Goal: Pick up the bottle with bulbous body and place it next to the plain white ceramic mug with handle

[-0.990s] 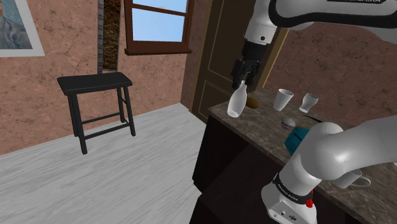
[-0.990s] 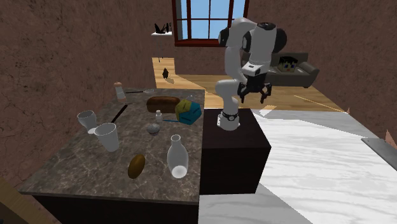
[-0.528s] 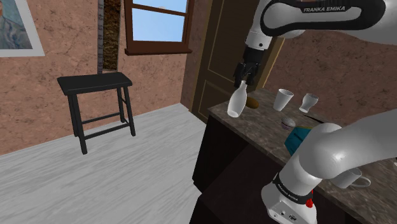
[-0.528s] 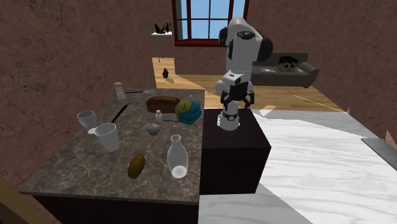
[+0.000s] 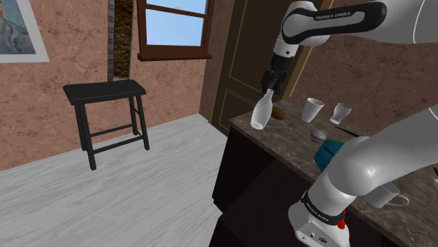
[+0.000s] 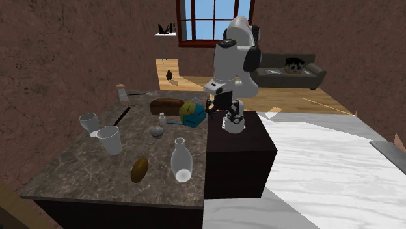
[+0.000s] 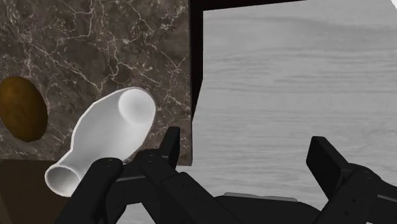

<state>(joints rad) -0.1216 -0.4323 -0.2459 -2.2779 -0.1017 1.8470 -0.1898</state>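
A tall white bottle (image 5: 261, 113) (image 6: 181, 159) (image 7: 105, 137) with a narrow neck and wide base stands at the marble counter's (image 6: 78, 169) corner. A small round-bodied flask (image 5: 318, 133) (image 6: 157, 127) stands mid-counter. The white mug with handle (image 5: 390, 197) shows behind my elbow. My black gripper (image 5: 269, 84) (image 6: 218, 109) (image 7: 248, 156) hangs open and holds nothing. It is high over the counter's edge beside the stand. In the wrist view the tall bottle lies beyond one finger (image 7: 169, 145), outside the jaws.
Two white cups (image 6: 109, 140) (image 6: 88, 122), a brown oval lump (image 6: 139, 170), a teal object (image 6: 193, 114) and a bread loaf (image 6: 166, 105) share the counter. A black stool (image 5: 105, 92) stands on the pale floor. A sofa (image 6: 293, 67) sits behind the arm.
The arm has swung round, carrying the hand from over the stand toward the counter, leftward in the second exterior view. The fingers stayed open. Nothing on the counter moved.
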